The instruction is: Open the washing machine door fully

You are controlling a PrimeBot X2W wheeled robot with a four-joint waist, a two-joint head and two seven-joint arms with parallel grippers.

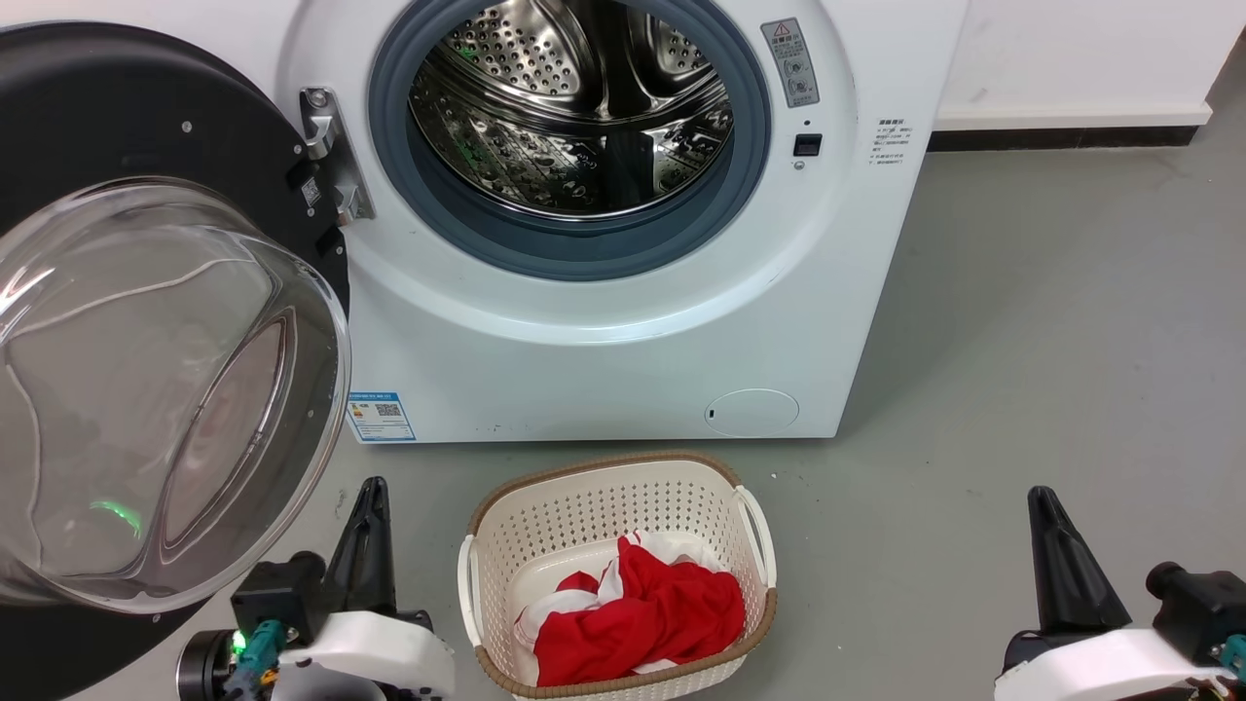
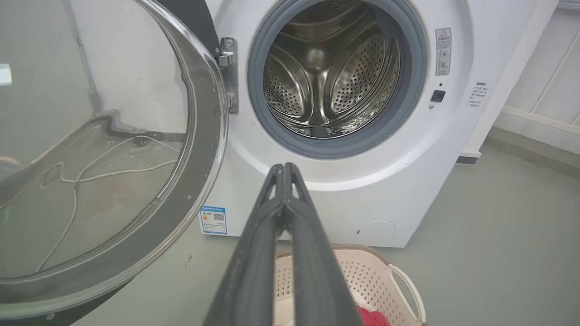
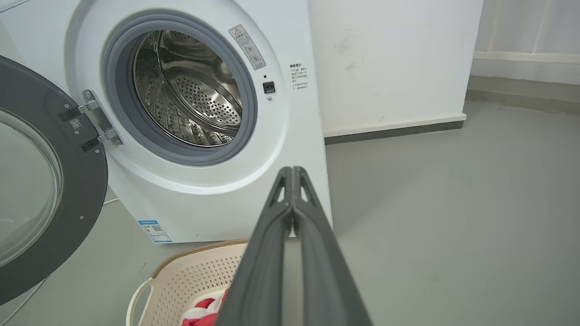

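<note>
The white washing machine (image 1: 623, 350) stands in front of me on the grey floor. The washing machine door (image 1: 165, 341) is swung wide open on its hinge at the machine's left side, with the clear glass bowl bulging toward me. The steel drum (image 1: 574, 107) sits exposed inside the grey gasket. A cream laundry basket (image 1: 604, 465) sits on the floor just before the machine, holding a red and white garment (image 1: 642, 604). My left gripper (image 1: 373, 487) is near the door's lower edge, fingers pressed together and holding nothing. My right gripper (image 1: 1042, 497), well to the right, is likewise closed and empty. Low on the front are a blue label (image 1: 381, 416) and a round hatch (image 1: 751, 412).
</note>
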